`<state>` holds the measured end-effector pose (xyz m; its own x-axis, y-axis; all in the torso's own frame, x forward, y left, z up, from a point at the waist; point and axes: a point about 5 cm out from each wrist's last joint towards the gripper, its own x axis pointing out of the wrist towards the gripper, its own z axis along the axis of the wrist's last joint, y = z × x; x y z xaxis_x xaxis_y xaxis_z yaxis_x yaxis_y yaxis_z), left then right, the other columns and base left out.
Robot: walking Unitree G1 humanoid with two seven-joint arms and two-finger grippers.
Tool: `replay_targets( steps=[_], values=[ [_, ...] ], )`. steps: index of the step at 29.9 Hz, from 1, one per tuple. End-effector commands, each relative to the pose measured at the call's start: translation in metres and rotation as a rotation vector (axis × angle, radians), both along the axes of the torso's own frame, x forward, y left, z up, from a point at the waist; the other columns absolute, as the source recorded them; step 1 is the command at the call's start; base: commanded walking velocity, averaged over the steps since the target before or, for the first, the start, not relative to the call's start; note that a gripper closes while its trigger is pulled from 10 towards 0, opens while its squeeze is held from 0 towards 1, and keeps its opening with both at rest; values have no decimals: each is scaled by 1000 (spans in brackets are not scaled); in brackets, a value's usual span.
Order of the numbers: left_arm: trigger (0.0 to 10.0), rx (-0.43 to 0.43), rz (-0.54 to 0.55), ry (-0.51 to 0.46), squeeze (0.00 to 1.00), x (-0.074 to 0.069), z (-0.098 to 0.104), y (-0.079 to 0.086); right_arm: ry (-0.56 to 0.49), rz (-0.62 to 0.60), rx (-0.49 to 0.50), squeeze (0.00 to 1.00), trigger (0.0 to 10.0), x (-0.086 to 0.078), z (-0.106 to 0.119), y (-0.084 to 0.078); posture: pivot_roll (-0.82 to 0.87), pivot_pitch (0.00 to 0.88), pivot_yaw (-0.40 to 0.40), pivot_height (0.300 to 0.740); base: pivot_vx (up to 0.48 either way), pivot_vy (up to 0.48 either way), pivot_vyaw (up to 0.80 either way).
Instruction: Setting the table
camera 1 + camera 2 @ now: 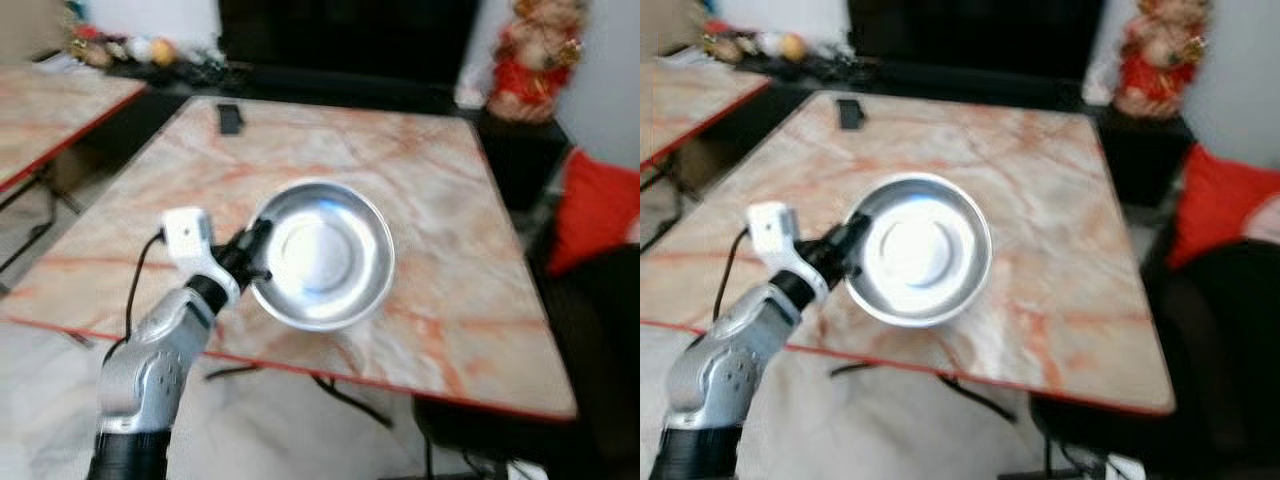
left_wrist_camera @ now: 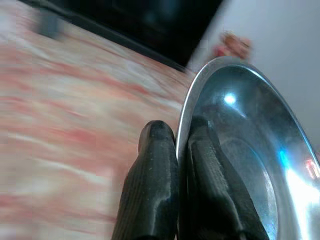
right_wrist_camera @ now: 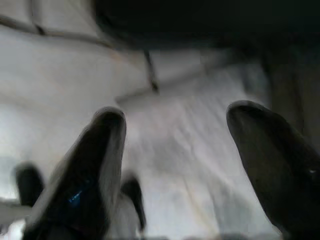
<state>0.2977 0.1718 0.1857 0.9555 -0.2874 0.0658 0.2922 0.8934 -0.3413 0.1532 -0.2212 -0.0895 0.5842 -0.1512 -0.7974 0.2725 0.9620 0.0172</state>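
A shiny steel bowl (image 1: 325, 255) hangs over the near part of the marble table (image 1: 420, 180), tilted toward me. My left gripper (image 1: 256, 252) is shut on its left rim. In the left wrist view the two black fingers (image 2: 155, 175) pinch the thin rim of the steel bowl (image 2: 250, 150), one finger inside and one outside. My right gripper (image 3: 172, 135) stands open above pale floor, with nothing between its fingers.
A small dark phone-like object (image 1: 229, 118) lies at the table's far left. A second marble table (image 1: 40, 115) stands to the left. A red cushion (image 1: 595, 210) and a red figurine (image 1: 535, 60) are at the right. Black metal legs show under the table's front edge.
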Motion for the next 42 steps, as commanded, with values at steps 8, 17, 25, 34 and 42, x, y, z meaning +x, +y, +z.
replay_targets(
  steps=[8,17,25,34,42],
  values=[
    [10000,-63,-96,125,0,-5,-14,-13,26,3,-12,0,10000,-11,-3,-6,105,0,-59,740,0,0,0],
    [10000,-31,7,295,0,-6,-33,5,32,12,-14,0,10000,-11,-3,-7,110,0,-59,740,0,0,0],
    [10000,-24,74,400,0,-4,-43,8,33,12,-13,0,10000,-11,-3,-6,104,0,-56,740,0,0,0],
    [10000,13,114,465,0,-6,-51,11,34,16,-9,0,10000,-11,-3,-6,112,0,-60,740,0,0,0],
    [10000,61,91,500,1000,-9,-57,7,32,14,-8,0,10000,-10,-3,-6,112,0,-61,740,0,0,0]
  ],
)
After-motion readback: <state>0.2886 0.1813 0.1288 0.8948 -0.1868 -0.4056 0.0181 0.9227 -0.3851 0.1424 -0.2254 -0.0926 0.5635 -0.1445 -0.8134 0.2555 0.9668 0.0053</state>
